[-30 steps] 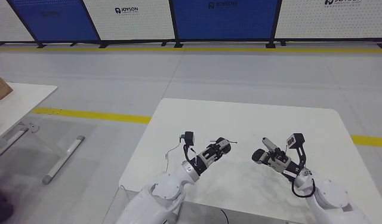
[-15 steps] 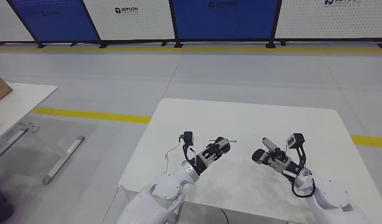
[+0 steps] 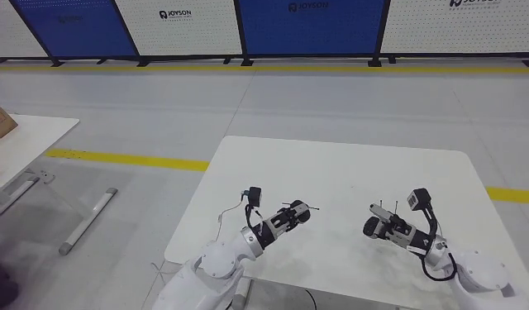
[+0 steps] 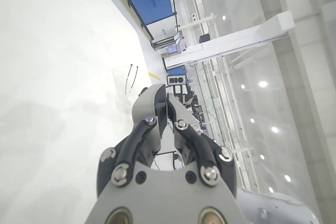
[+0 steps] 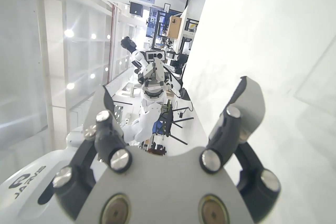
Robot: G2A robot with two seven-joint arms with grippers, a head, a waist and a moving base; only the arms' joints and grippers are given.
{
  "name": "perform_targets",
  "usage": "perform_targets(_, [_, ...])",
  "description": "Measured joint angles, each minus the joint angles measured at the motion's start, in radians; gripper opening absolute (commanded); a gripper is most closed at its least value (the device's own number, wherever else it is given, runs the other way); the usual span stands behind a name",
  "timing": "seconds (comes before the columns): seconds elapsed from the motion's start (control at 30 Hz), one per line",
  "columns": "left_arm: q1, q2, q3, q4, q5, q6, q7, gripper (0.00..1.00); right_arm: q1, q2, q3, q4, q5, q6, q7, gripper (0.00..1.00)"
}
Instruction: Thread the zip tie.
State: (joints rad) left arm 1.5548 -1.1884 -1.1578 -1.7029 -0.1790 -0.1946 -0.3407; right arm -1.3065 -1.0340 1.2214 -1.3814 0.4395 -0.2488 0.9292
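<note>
My left gripper (image 3: 297, 212) (image 4: 166, 102) hovers over the near left part of the white table (image 3: 347, 165), shut on a thin black zip tie (image 3: 309, 207) that sticks out sideways past both fingers. Between the pads the tie is hidden in the left wrist view. My right gripper (image 3: 374, 225) (image 5: 175, 93) hangs over the near right part of the table, open with nothing between its fingers. It faces the left gripper (image 5: 154, 70) across a gap. Two more black zip ties (image 4: 131, 78) lie side by side on the table beyond the left gripper.
The table's near edge is close under both arms, and its far half is bare. A second white table (image 3: 29, 140) stands off to the left across the floor, and blue and white panels (image 3: 310, 16) close off the back.
Both grippers have drawn back toward the near edge and apart. The left moved left with the zip tie still in it; the right moved right and stayed open.
</note>
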Motion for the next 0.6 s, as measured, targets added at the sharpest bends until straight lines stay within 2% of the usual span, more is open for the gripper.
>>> perform_targets(0.37, [-0.01, -0.003, 0.014, -0.001, -0.013, 0.0, 0.007, 0.0, 0.0, 0.0, -0.001, 0.0, 0.0, 0.0, -0.001, 1.0])
perform_targets(0.5, [-0.006, -0.001, -0.006, -0.03, -0.077, -0.027, -0.003, 0.0, 0.0, 0.0, -0.001, 0.0, 0.0, 0.0, -0.001, 1.0])
perform_targets(0.6, [0.011, 0.003, -0.033, -0.073, -0.128, -0.068, -0.03, 0.0, 0.0, 0.0, -0.001, 0.0, 0.0, 0.0, -0.001, 1.0])
